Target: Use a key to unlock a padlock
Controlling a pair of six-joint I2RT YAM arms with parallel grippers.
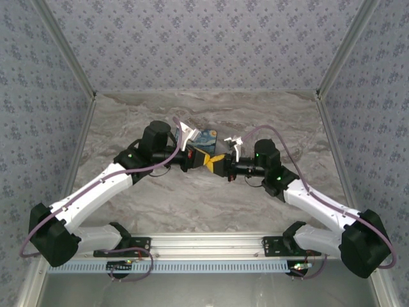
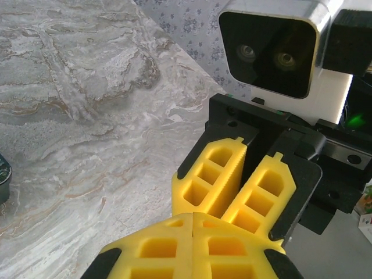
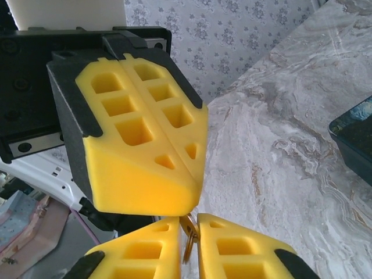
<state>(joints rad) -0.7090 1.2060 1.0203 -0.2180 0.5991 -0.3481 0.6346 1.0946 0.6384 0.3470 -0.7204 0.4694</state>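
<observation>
Right gripper: yellow fingers drawn almost together, clamped on the key; of the key, a thin curved metal edge shows in the narrow gap between them

Left gripper: fingers pressed flush, with nothing to be seen between them; tips set against the right gripper's tips, just beside the key

Both grippers: meeting nose to nose just on the near side of the painted box

Painted box: lying flat on the marble-patterned table, apart from both grippers

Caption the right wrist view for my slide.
Right claw, pinching a thin brass-coloured piece, faces the shut left claw tip to tip over the marble table.
</observation>
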